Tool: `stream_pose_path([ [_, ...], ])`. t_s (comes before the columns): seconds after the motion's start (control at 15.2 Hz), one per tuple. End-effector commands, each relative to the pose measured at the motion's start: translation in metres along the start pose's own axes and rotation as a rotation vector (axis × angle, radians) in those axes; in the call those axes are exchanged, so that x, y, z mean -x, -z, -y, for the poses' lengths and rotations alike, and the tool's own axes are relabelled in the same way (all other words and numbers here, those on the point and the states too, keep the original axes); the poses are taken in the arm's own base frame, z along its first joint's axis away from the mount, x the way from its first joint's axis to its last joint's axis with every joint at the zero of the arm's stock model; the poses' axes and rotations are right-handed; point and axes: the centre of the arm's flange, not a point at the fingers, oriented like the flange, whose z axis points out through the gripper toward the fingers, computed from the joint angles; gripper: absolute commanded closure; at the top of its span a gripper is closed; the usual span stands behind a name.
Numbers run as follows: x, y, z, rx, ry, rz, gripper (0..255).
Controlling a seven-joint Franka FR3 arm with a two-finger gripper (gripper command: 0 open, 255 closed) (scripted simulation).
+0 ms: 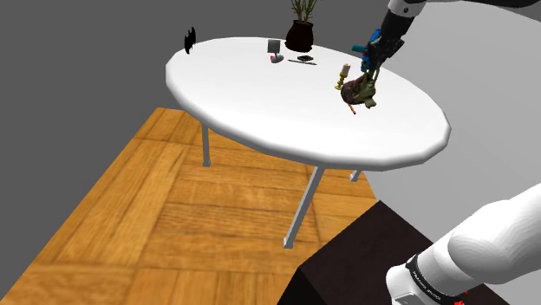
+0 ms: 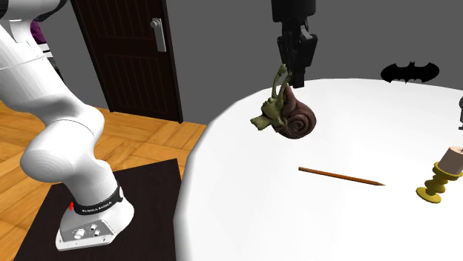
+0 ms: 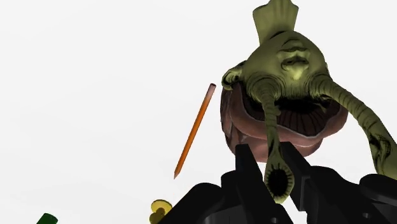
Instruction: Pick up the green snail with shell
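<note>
- green snail (image 2: 291, 119), brown shell: hangs from the jaws above the white tabletop (image 2: 334, 230), tilted, head drooping toward the second exterior view's left. judged lifted clear of the surface.
- jaws: narrow, clamped on one thin eye stalk (image 3: 272, 133) and not on the shell. likely reason: the stalk fits between them, while the shell is broad and rounded.
- hold: off-centre, which explains the slanting body. risk judged: swinging, or slipping off the slim stalk.
- pencil (image 2: 341, 176): flat on the tabletop, near the snail, untouched.
- candlestick (image 2: 443, 174): upright, just beside the pencil's tip.
- bat figure (image 2: 409, 72), potted plant (image 1: 300, 33): far side of the tabletop, well apart.
- status: grasp made, pick-up judged nearly complete. a steady carry is what it needs.
</note>
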Motion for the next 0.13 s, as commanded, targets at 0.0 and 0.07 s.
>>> stream_pose_path([
  [0.0, -0.0003, 0.0058, -0.0008, 0.0, 0.0, -0.001, 255],
  [0.07, -0.0003, 0.0058, -0.0008, 0.0, 0.0, -0.001, 255],
])
